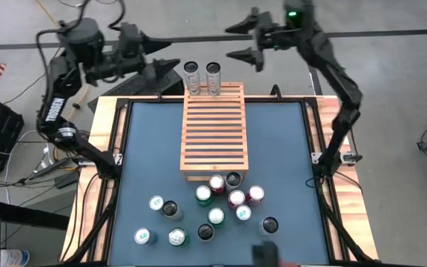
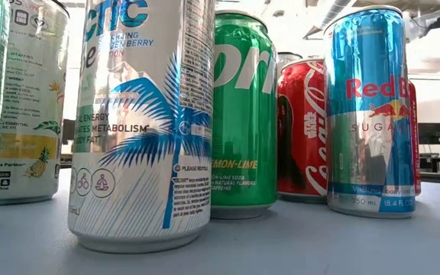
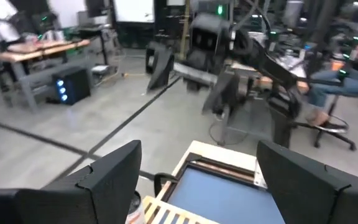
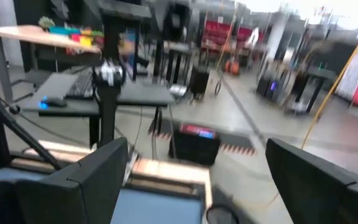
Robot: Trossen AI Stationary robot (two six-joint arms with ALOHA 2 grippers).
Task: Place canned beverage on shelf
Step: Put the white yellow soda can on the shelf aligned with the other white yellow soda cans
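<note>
High view: two cans stand on the far end of the shelf; about a dozen cans wait on the table. My left gripper and right gripper hover beyond, fingers apart, empty.

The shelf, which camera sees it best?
The high view: it looks straight down on the whole shelf, every slat showing, with two cans at its far end. The low view shows only cans up close, no shelf. The left wrist view catches just a slatted corner. The right wrist view shows none.
</note>
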